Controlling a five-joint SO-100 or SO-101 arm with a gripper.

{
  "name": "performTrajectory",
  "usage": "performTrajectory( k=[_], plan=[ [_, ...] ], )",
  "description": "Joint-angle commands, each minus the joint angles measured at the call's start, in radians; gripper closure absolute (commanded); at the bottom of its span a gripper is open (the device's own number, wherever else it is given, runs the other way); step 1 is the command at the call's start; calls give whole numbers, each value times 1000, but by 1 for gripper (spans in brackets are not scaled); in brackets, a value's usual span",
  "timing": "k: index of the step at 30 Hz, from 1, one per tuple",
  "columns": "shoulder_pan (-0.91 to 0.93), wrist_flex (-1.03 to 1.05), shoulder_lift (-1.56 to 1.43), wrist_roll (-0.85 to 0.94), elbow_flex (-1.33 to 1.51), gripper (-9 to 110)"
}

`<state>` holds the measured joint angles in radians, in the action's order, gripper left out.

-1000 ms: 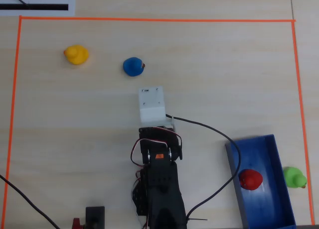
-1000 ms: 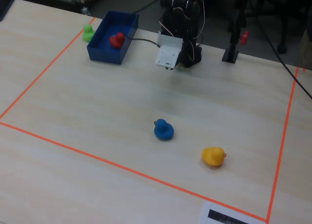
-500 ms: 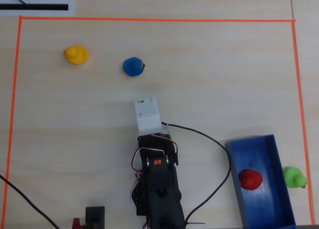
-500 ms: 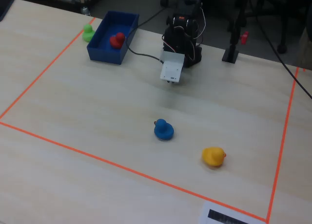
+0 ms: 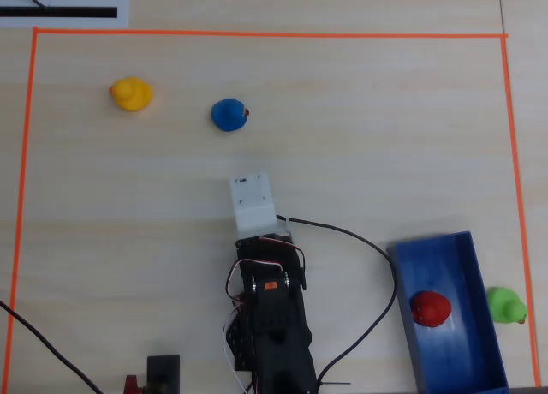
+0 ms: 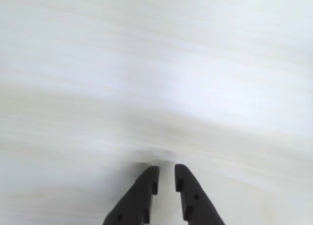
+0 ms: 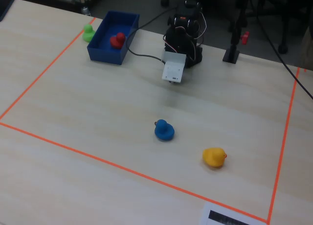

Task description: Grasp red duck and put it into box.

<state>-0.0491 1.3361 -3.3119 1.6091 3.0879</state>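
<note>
The red duck [image 5: 430, 309] sits inside the blue box [image 5: 454, 360] at the lower right of the overhead view. In the fixed view the red duck [image 7: 117, 40] is in the box [image 7: 105, 55] at the top left. The arm is folded back near its base, and its white wrist housing [image 5: 253, 204] hides the jaws from above. In the wrist view my gripper [image 6: 167, 168] points at bare table, its black jaws nearly together with a narrow gap and nothing between them. It is well apart from the box and the duck.
A green duck [image 5: 507, 305] stands just outside the box's right wall. A blue duck [image 5: 229, 115] and a yellow duck [image 5: 131, 94] sit at the far side. Orange tape [image 5: 257, 34] frames the work area. A black cable [image 5: 360, 240] runs between arm and box.
</note>
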Motion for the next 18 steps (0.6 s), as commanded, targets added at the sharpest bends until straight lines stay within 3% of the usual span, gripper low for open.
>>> performTrajectory(
  k=[1,18],
  plan=[
    [34,21,2,-3,8,101],
    [52,20,0,-5,9,100]
  ],
)
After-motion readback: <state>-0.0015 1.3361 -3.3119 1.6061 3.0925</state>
